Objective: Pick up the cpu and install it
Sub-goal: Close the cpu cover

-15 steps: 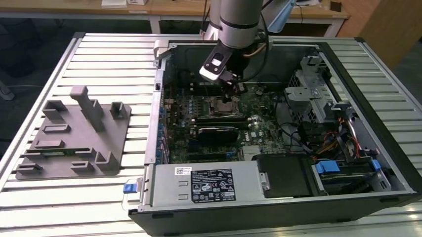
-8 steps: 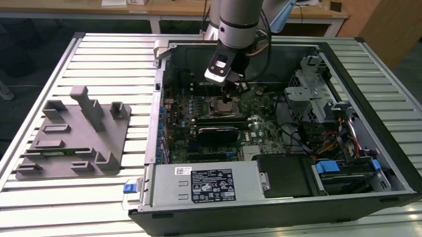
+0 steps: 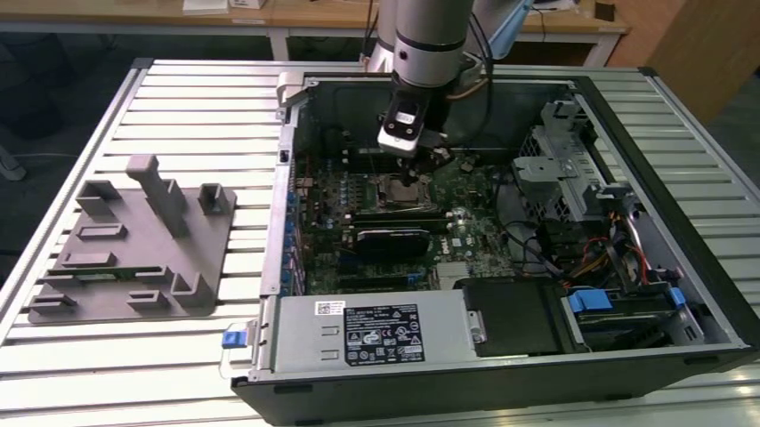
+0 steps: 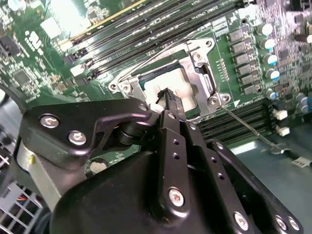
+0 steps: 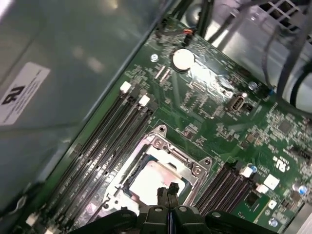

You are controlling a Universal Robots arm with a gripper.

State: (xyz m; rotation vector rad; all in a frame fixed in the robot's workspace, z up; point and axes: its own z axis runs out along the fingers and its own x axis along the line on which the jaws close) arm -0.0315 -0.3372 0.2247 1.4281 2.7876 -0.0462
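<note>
Risk: my pincer [image 5: 168,191], fingers together and holding nothing, hangs right over the small flat square cpu with a silvery-grey metal top [image 5: 146,178]. An off-centre push could skew it. It lies flat inside the silver-framed square socket [image 5: 171,148], glare-bright, pale-edged.

The exterior view is evenly lit from overhead. The slatted desk [image 3: 178,107] is rendered bright, while the inside of the computer case [image 3: 475,391] is left dimmer. In both wrist views the top of the cpu [image 4: 183,83] [image 5: 148,180] is washed out by glare. In the first wrist view the coin cell [image 5: 183,59] is blown white.
</note>
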